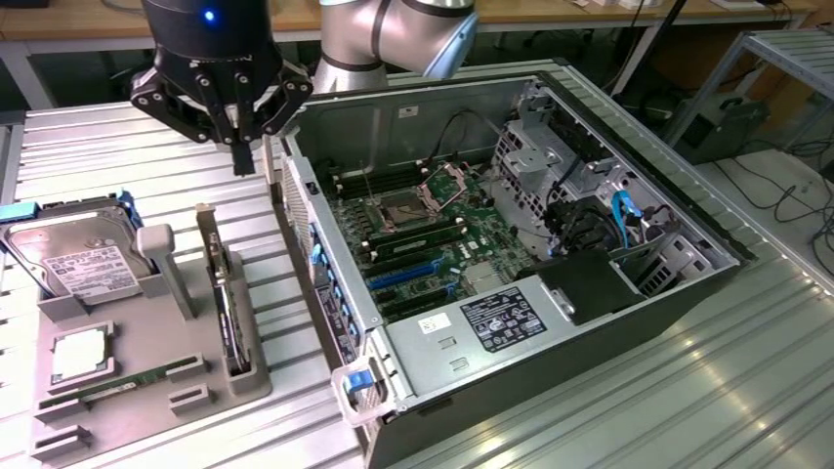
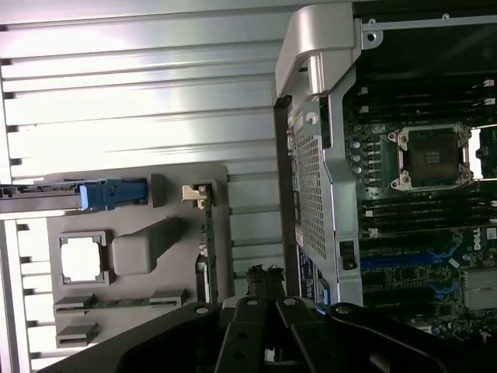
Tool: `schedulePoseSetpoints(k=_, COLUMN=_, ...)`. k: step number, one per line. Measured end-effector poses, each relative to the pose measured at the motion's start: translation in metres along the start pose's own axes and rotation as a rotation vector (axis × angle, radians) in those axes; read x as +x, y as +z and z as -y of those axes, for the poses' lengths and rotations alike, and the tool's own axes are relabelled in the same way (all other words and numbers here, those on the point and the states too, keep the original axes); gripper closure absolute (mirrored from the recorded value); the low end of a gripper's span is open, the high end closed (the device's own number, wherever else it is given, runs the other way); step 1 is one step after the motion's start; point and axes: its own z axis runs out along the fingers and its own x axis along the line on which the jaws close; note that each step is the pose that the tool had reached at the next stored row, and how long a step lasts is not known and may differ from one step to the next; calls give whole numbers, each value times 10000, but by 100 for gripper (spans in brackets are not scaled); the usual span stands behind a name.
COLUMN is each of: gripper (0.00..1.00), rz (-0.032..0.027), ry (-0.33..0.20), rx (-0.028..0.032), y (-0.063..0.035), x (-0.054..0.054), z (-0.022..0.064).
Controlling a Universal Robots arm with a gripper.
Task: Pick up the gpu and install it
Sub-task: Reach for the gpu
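A grey holder (image 1: 154, 337) sits on the ribbed metal counter (image 1: 678, 391) just beside the open computer case (image 1: 391, 122), along the case's perforated rear panel. At its near end it carries a narrow RAM stick (image 1: 117, 384) and a square processor (image 1: 81, 354). The gpu (image 1: 229, 303) stands on edge in the holder slot closest to the case, untouched, with its silver bracket (image 1: 206, 227) rising at the far end. On the side of the holder away from the case, a hard drive (image 1: 85, 264) leans in its cradle. Further back, the claw (image 1: 242, 161) hangs over the counter just outside the case's far rear corner, above and beyond the bracket end of the card, its fingers pressed together and holding nothing. Inside the case, blue expansion slots (image 1: 397, 278) lie bare on the motherboard. The card looks light and stiff but fragile, a thin board with exposed parts that would likely twist or tip if pinched off-centre. Its upper edge near the middle, squeezed across the two flat faces, seems the soundest place to take hold
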Motion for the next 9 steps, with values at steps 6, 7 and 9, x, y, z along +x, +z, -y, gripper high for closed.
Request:
schedulePoseSetpoints(k=6, gripper=89, rz=-1, ry=0, rx=1, y=-3, x=68, z=13)
schedulePoseSetpoints(k=7, gripper=89, rz=-1, ry=0, rx=0, y=-3, x=80, z=16)
schedulePoseSetpoints(k=9, gripper=89, rz=-2, ry=-1, rx=1, y=-4, x=102, z=21)
